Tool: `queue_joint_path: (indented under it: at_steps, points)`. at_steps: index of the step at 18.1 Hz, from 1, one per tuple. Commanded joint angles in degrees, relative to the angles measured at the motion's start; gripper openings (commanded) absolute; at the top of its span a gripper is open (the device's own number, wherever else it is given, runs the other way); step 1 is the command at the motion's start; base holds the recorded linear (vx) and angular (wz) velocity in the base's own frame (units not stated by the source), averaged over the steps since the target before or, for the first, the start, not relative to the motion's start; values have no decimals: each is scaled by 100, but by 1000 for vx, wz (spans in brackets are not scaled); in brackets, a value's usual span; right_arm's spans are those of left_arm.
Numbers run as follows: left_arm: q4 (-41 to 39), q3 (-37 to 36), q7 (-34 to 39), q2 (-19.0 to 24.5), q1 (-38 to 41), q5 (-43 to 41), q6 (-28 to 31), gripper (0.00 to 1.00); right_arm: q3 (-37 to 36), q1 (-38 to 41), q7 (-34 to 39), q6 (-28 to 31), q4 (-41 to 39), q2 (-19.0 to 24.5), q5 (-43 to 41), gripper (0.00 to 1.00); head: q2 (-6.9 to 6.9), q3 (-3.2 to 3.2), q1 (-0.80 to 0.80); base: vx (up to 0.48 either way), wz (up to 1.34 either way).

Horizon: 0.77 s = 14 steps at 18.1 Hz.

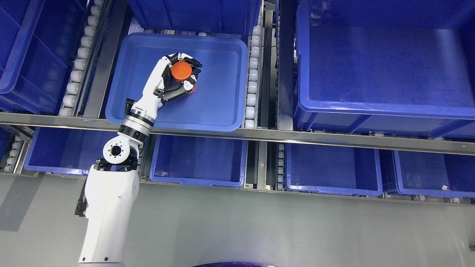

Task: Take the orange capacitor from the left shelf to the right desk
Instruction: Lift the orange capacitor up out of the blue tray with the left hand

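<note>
- A view from above looks down onto a metal shelf rack [259,135] loaded with blue plastic bins, with grey floor [259,230] along the bottom of the picture.
- The robot's left arm [107,207], white with a round joint at the wrist end, enters at the lower left and reaches up and to the right over the shelf's front rail.
- The left hand [174,79] sits inside a shallow blue tray [222,111] on the upper shelf level, in the tray's left half, nearer its back edge than its front edge.
- The hand's black and white fingers [185,59] are curled tightly around an orange capacitor [181,71], a tall round cylinder seen from its flat top.
- Fingers wrap it from the back and from the front, so the hand is clamped on it.
- Whether the capacitor rests on the tray floor or is lifted just above it cannot be told from this angle.
- White rollers [253,78] run in lines along both sides of the tray.
- A large deep blue bin [386,74] fills the upper right of the rack, well apart from the tray.
- More blue bins [200,159] stand in a row on the lower shelf level, under the front rail.
- The right arm is out of sight.
</note>
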Motion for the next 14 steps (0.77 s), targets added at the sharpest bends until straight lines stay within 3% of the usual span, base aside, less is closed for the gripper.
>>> queue_joint_path:
  at_steps: [1, 7, 10, 14]
  points:
    - [-1009, 146, 5, 88, -29, 553, -154, 1, -70, 193, -3, -4, -132, -100, 0, 100, 0, 0, 0, 0, 0]
    - [-1750, 128, 14, 88, 15, 756, -716, 1, -70, 193, -3, -4, -132, -100, 0, 100, 0, 0, 0, 0, 0]
    - [-1803, 58, 23, 88, 59, 765, -1138, 1, -62, 193, -3, -4, -132, -100, 0, 100, 0, 0, 0, 0, 0]
    - [-1803, 40, 49, 88, 76, 765, -1183, 1, -62, 193, -3, -4, -132, -100, 0, 100, 0, 0, 0, 0, 0]
